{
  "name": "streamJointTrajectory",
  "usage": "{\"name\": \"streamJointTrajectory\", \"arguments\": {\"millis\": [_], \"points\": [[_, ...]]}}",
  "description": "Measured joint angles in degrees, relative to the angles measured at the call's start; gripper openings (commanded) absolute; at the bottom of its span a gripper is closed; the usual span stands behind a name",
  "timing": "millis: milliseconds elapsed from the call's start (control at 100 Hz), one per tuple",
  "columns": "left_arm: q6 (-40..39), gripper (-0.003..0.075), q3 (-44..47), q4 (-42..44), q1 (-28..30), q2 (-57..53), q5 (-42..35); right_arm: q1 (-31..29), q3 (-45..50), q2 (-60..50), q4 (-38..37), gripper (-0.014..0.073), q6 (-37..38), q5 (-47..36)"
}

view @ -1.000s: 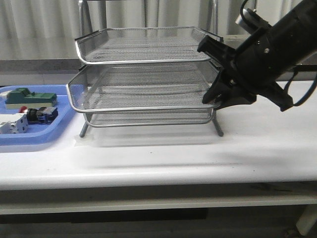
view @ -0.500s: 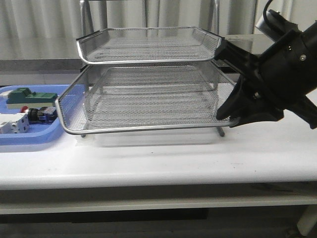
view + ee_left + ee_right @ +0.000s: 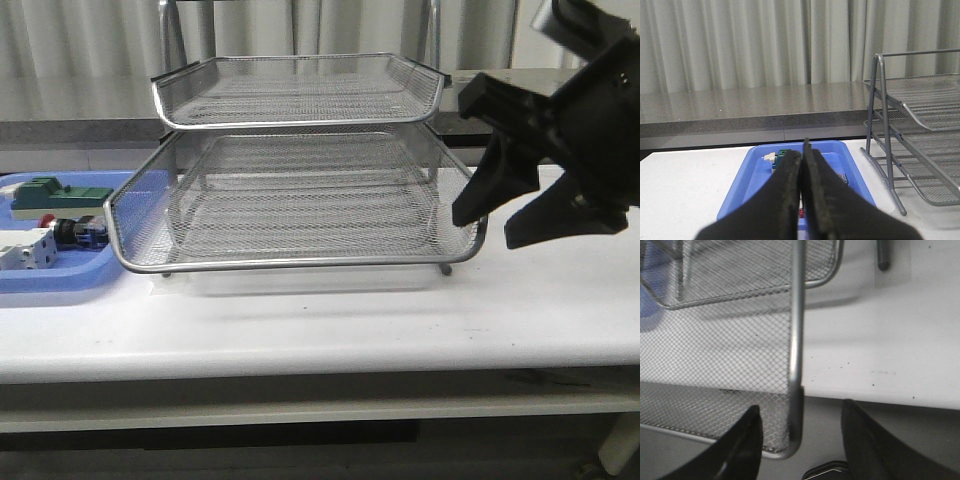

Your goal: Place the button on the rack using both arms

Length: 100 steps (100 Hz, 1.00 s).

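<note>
The button lies in the blue tray at the far left, its red head just showing below my left fingers. The silver wire rack stands mid-table, with its middle tray slid out toward the front. My right gripper is open at that tray's front right corner, whose rim runs between the spread fingers without being pinched. My left gripper is shut and empty, hovering above the blue tray. It is out of the front view.
In the blue tray a green block and a white breaker lie beside the button. The rack's frame leg stands just right of the tray. Grey curtains and a stone ledge run behind the white table.
The rack's middle tray has slid forward out of the frame, drawn by my right gripper. That gripper has now opened and drawn slightly right of the tray corner.
</note>
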Motion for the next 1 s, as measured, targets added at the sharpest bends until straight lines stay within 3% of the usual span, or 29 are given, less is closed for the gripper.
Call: {"name": "streamJointTrajectory", "arguments": {"millis": [410, 820, 1000], "points": [[0.0, 0.0004, 0.0, 0.0, 0.0, 0.0, 0.0, -0.4, 0.1, -14.7, -12.4, 0.0394, 1.9, 6.4], [0.0, 0.0004, 0.0, 0.0, 0.0, 0.0, 0.0, -10.1, -2.2, -29.9, -41.5, 0.0392, 19.6, 21.3], [0.0, 0.0004, 0.0, 0.0, 0.0, 0.0, 0.0, -10.7, -2.8, -37.0, -49.4, 0.0392, 25.4, 26.1]]}}
